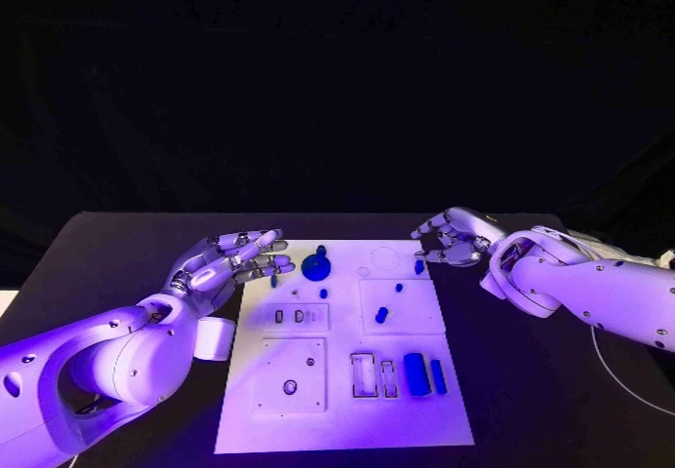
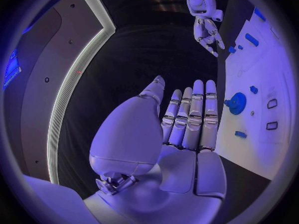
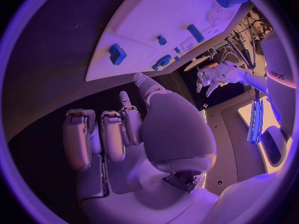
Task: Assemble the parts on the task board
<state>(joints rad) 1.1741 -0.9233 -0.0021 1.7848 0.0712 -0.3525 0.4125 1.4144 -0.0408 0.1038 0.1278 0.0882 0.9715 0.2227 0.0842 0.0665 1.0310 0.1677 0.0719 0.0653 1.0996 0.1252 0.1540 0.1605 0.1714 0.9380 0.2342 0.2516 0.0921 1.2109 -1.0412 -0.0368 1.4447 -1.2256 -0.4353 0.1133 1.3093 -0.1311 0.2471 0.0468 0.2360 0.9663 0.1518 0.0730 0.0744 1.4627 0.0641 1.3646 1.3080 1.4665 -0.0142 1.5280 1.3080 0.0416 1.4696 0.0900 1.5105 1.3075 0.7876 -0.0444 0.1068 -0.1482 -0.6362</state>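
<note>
The white task board [image 1: 342, 409] lies in the middle of the black table. On it are a round blue part [image 1: 315, 265], small blue parts [image 1: 381, 314] and a larger blue block [image 1: 416, 370] beside slotted recesses. My left hand [image 1: 239, 258] hovers at the board's far left corner with its fingers stretched out and apart, holding nothing; the left wrist view shows this hand [image 2: 187, 124] beside the round blue part [image 2: 236, 103]. My right hand [image 1: 453, 237] hangs over the far right corner, fingers loosely bent, near a small blue part [image 1: 419, 264]. This hand [image 3: 124, 134] is empty.
Black table surface [image 1: 535, 390] surrounds the board on both sides and in front. A thin cable [image 1: 615, 370] runs along the table under my right arm. Both forearms reach in over the table's side areas.
</note>
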